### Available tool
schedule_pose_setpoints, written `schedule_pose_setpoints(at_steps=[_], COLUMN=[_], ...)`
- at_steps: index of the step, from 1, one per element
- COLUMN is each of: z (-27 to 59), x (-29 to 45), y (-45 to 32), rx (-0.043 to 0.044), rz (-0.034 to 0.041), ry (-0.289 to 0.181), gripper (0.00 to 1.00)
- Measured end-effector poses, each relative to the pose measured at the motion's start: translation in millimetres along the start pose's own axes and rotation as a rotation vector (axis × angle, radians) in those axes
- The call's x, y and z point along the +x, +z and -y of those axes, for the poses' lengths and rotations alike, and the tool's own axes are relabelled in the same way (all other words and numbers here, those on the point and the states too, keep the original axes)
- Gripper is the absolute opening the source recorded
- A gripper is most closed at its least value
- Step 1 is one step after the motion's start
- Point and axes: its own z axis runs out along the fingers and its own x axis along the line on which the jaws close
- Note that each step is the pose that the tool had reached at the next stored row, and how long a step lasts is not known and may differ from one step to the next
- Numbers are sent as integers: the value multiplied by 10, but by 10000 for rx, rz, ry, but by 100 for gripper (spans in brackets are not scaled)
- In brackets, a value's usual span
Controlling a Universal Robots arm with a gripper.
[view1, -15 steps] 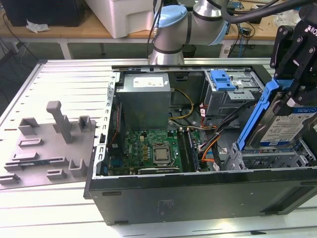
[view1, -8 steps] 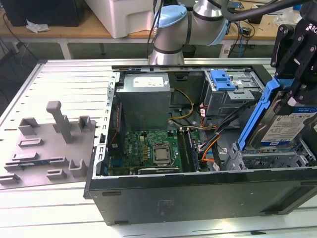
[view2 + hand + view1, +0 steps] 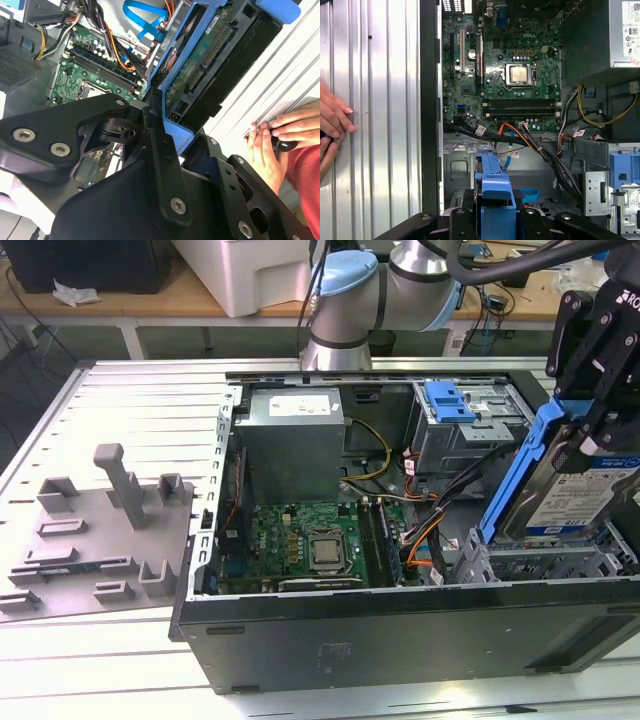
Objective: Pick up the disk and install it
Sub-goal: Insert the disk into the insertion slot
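Note:
The disk [image 3: 592, 492] is a silver hard drive with a white-and-blue label in a blue carrier frame [image 3: 522, 468]. It hangs steeply tilted at the exterior view's right, its lower end just above the metal drive cage [image 3: 545, 562] of the open computer case [image 3: 200, 580]. My gripper [image 3: 588, 435] is shut on the disk from above. The second wrist view shows the disk's green circuit-board underside [image 3: 200, 55] between the black fingers [image 3: 155, 135]. In the first wrist view the blue carrier's edge [image 3: 495, 197] is clamped in the gripper [image 3: 495, 220].
Inside the case are a grey power supply [image 3: 295, 440], a green motherboard [image 3: 300, 540], cable bundles [image 3: 440, 510] and a bare blue bracket [image 3: 448, 400]. A grey moulded fixture [image 3: 90, 530] lies on the slatted table. A person's hands [image 3: 280, 135] [image 3: 332, 120] rest on the table beside the case.

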Motion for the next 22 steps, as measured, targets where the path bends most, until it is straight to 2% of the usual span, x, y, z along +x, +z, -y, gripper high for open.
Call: schedule_pose_setpoints(at_steps=[9,16,22], z=[0,0,0], x=[-2,-39,-46], y=[16,18,16], rx=[0,-1,-2], rz=[2,-9,-49], ry=[-7,-94,-184], gripper=[37,37,37])
